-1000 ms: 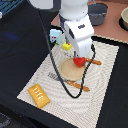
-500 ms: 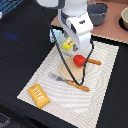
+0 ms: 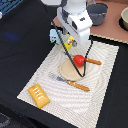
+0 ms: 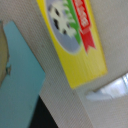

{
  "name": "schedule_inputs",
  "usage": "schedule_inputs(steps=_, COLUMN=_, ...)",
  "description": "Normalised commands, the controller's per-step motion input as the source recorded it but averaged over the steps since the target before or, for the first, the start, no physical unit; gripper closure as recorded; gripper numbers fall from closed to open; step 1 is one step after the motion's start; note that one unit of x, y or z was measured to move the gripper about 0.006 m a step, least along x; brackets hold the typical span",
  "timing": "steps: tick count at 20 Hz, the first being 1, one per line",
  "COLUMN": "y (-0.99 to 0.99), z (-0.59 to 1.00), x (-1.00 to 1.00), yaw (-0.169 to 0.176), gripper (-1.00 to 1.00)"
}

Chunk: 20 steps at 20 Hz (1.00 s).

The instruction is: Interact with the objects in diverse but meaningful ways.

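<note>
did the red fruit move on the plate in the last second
No. The red fruit sits at the same edge of the tan plate, beside the orange-handled knife, as before.

We see a red round fruit point(image 3: 79, 60) on a tan plate point(image 3: 70, 72), a golden-orange bread loaf point(image 3: 38, 95) at the striped beige placemat's point(image 3: 105, 95) near corner, and a yellow packet point(image 4: 75, 37) with red print beside a pale blue carton point(image 4: 20, 80).
</note>
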Motion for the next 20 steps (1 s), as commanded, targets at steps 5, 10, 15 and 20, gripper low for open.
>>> schedule_inputs(steps=5, y=0.18, z=-0.24, x=-0.05, yaw=0.024, gripper=-1.00)
schedule_inputs(steps=10, y=-0.01, z=-0.22, x=0.25, yaw=0.009, gripper=-1.00)
schedule_inputs(steps=15, y=-0.01, z=-0.39, x=0.05, yaw=0.001, gripper=-1.00)
schedule_inputs(steps=20, y=0.00, z=-0.54, x=0.00, yaw=0.006, gripper=1.00)
